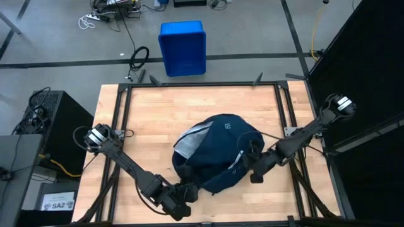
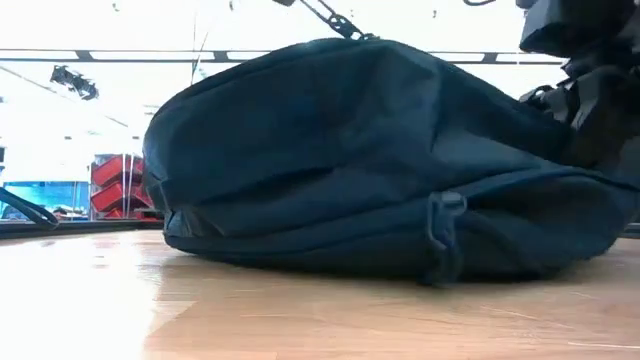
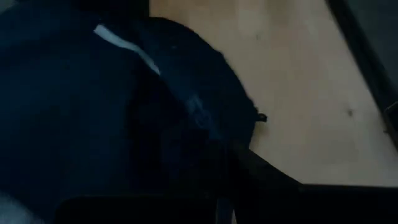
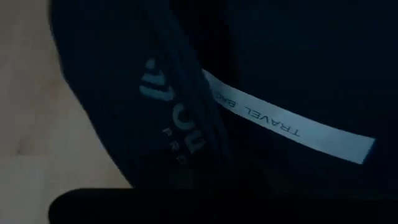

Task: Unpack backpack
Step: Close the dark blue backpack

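The dark navy backpack [image 1: 221, 148] lies on its side in the middle of the wooden table, bulging high in the low view [image 2: 380, 160]. It shows a white logo [image 1: 228, 128] on top and pale grey lining [image 1: 191, 142] at its left end. My left gripper [image 1: 187, 192] is shut at the bag's near left edge, and its wrist view is filled with navy fabric and a white stripe [image 3: 127, 48]. My right gripper [image 1: 251, 162] is shut at the bag's right side. Its wrist view looks closely at a white label [image 4: 289, 127]. My left gripper sits right against the backpack's near left edge [image 1: 192, 186], slanting down from the table's near left. The arm and dark fabric hide its fingertips, so I cannot tell whether it has hold of anything. My right gripper is against the backpack's right side [image 1: 243, 157], slanting down from the table's right. Its fingertips are hidden too, and I cannot tell whether it has hold of fabric.
A bright blue plastic bin [image 1: 183, 47] stands on the floor beyond the table's far edge, among cables. Black frame rails [image 1: 123, 107] run along the table's sides. Bare wood [image 1: 158, 107] shows left of and beyond the bag.
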Controlling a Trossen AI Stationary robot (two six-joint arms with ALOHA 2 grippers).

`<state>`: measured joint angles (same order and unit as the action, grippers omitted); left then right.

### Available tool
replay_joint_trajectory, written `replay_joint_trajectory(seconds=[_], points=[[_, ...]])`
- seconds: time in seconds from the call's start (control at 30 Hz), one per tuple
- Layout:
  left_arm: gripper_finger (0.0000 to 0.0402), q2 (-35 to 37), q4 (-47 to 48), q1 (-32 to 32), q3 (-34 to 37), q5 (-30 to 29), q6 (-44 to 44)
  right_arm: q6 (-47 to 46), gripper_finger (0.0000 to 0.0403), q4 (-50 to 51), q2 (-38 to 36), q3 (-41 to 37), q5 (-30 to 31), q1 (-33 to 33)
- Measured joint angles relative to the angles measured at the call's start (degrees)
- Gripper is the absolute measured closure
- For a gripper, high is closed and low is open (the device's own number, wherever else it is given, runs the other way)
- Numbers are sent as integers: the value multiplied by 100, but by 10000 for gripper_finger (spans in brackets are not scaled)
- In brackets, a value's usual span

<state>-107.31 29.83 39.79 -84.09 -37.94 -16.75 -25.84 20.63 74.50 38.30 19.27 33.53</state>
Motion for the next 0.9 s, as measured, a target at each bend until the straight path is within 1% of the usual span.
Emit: replay_joint_trajectory(seconds=[0.07,0.17,0.3,0.4,0.53,0.67,0.77,0.9], points=[[401,0,-6,-68,0,26,109,288,390,-515,-135,6,-400,-14],[402,0,83,-181,0,23,182,751,368,-1102,-352,142,-688,119],[402,0,144,-333,0,57,177,1217,323,-1531,-578,371,-668,353],[402,0,142,-382,0,75,256,1560,286,-2017,-582,442,-612,500],[402,0,139,-426,0,76,266,1908,241,-2677,-304,444,-491,561],[402,0,139,-426,0,69,265,2135,212,-3240,185,444,-189,538],[402,0,136,-424,0,67,265,2246,207,-3799,555,444,-97,453],[402,0,134,-428,2,51,264,2401,220,-4271,1082,521,-83,348]])
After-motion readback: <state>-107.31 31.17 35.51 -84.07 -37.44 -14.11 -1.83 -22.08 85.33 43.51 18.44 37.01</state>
